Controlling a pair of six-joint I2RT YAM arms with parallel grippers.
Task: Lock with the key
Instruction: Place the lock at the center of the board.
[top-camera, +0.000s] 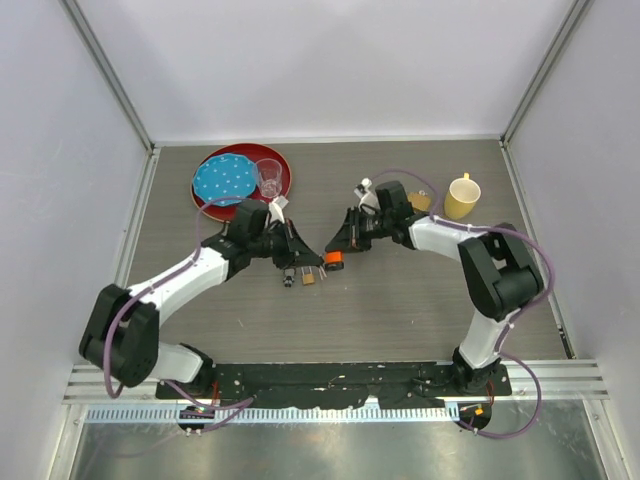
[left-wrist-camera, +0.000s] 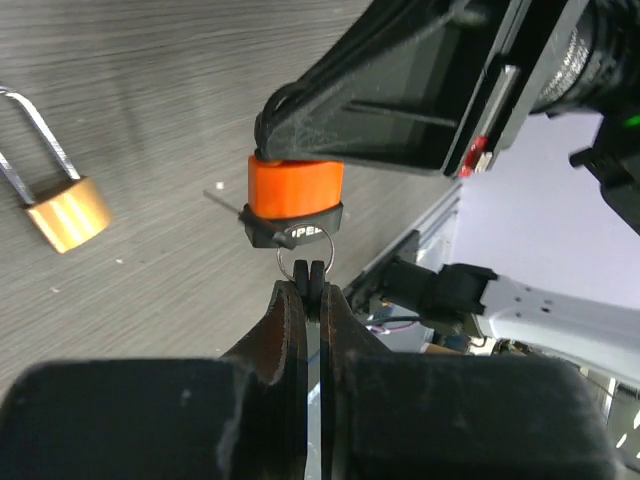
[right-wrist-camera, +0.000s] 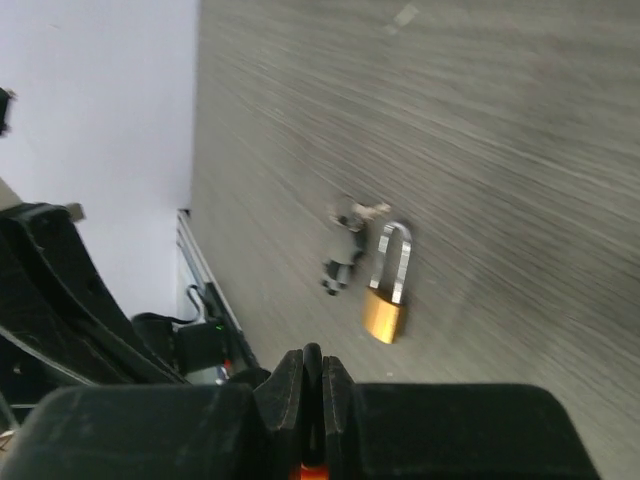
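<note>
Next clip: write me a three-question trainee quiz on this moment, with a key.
1. True or false: a gripper holds the brass padlock.
2. What does the left gripper pinch? A) the padlock's shackle B) the metal ring C) a mug handle
3. Fill in: the orange padlock is clamped by the ____ gripper.

Key: 1 false, it lies on the table; 2 B; 3 right, the right gripper.

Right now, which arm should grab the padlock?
The right: the left gripper only pinches the key ring, with the brass padlock lying close by, while the right gripper already holds the orange padlock.
</note>
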